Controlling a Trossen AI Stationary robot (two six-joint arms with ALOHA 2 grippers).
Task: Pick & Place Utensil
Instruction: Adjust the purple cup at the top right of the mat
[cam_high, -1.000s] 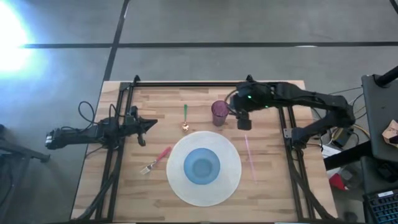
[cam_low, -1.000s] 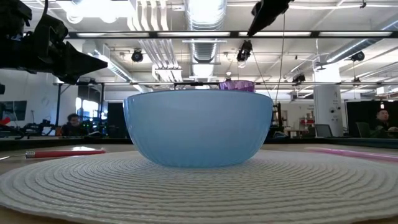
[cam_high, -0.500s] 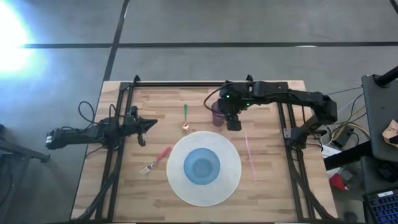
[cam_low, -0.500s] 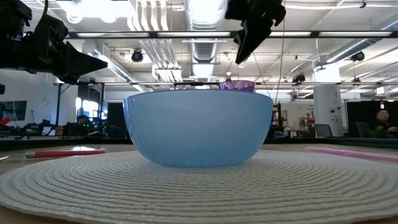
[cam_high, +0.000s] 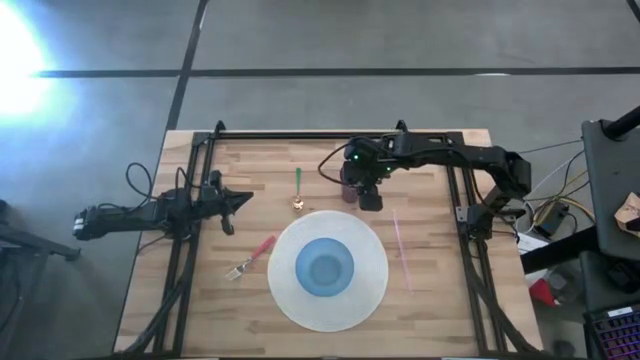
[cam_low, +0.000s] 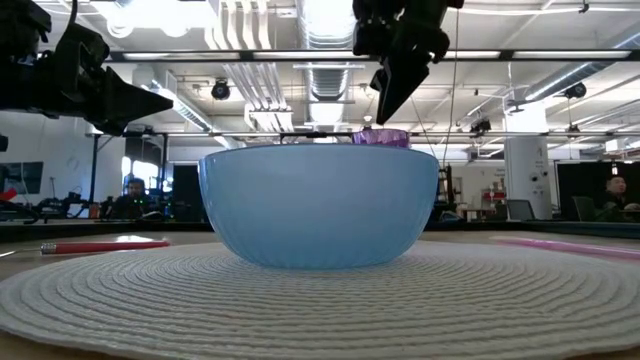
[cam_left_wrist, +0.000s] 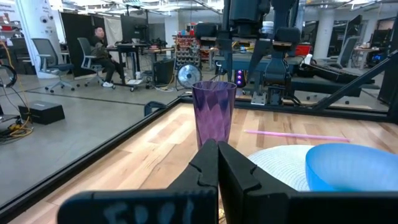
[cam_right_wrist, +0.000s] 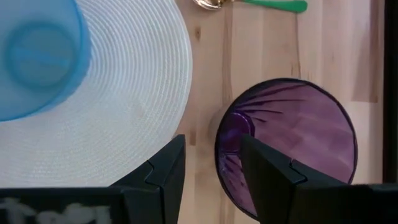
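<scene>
A purple cup (cam_high: 349, 181) stands upright on the wood at the far middle of the table. My right gripper (cam_high: 369, 198) hovers open just above it. In the right wrist view the right gripper (cam_right_wrist: 212, 158) has one finger over the purple cup's (cam_right_wrist: 292, 140) mouth and one outside the near rim. In the low view the right gripper (cam_low: 384, 100) is clear above the cup's rim (cam_low: 380, 134). A green-handled spoon (cam_high: 297, 187), a red-handled fork (cam_high: 252, 257) and a pink straw (cam_high: 402, 248) lie flat. My left gripper (cam_high: 240, 199) waits shut at the left.
A blue bowl (cam_high: 326, 267) sits in the middle of a round white woven mat (cam_high: 372, 290) at the table's near centre. A black frame rail (cam_high: 465, 200) runs along each side. People sit in the room beyond the table.
My right gripper has travelled toward the table's left and come down, from beside the purple cup to just above its rim. Nothing on the table has moved.
</scene>
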